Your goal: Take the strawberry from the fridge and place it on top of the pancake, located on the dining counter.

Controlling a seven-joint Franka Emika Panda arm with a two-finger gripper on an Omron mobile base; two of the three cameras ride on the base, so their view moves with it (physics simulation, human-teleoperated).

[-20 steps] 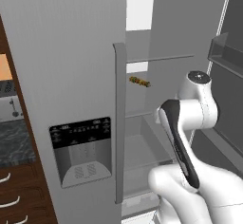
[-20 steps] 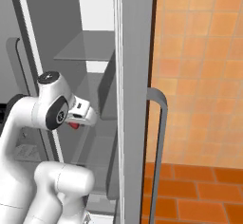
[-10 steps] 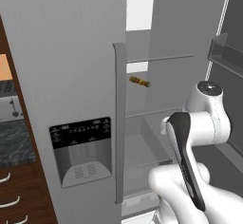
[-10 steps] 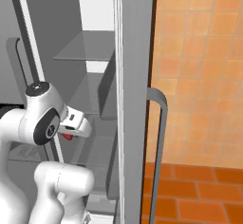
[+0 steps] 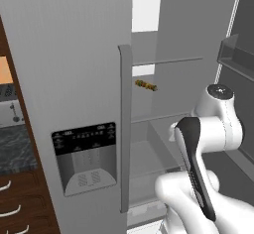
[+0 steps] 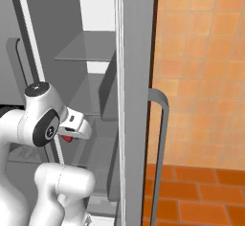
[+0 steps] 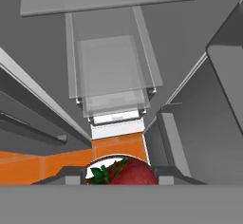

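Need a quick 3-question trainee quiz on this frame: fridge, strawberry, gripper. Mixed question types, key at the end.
1. True or false: the gripper is shut on the strawberry.
2. Multiple choice: the yellow-brown skewer-like food lies
A. on a shelf inside the fridge
B. on the orange tiled floor
C. between the gripper's fingers
3. Fill in: in the left base view, the black dispenser panel sits on the fridge door that is ____ (open/closed).

Key: 1 true; 2 A; 3 closed
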